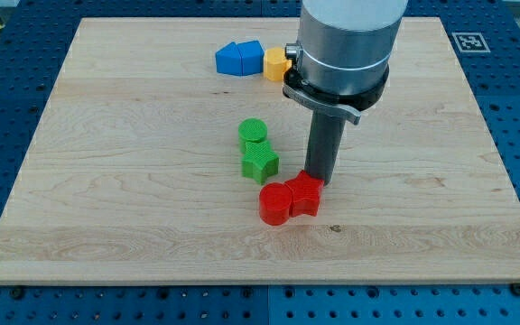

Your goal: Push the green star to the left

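Observation:
The green star point(260, 164) lies near the middle of the wooden board point(106, 181), touching a green cylinder point(253, 132) just above it. My tip point(320, 180) is down on the board to the right of the green star, about a block's width away from it. The tip sits right at the upper right edge of a red star-like block point(306, 194), which touches a red cylinder point(275, 203) on its left. Both red blocks lie just below and to the right of the green star.
A blue block point(239, 59) and a yellow block point(276, 63) lie near the view's top, partly beside the arm's grey body point(346, 41). The board's edges border a blue perforated table point(7, 54).

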You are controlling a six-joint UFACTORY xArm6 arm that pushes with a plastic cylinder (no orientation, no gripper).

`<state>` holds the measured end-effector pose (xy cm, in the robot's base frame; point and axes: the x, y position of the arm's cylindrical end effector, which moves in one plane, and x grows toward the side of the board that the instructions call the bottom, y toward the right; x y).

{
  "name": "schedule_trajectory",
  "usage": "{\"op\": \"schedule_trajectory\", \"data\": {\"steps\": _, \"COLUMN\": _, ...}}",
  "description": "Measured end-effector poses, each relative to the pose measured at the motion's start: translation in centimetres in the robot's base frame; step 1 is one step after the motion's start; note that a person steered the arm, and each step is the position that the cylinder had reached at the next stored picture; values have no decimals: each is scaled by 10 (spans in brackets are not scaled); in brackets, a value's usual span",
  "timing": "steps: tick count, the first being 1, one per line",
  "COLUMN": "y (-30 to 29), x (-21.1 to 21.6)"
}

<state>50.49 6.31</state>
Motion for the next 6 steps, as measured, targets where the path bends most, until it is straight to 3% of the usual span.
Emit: {"op": "schedule_trajectory", "data": {"steps": 6, "y": -156, "x": -15}}
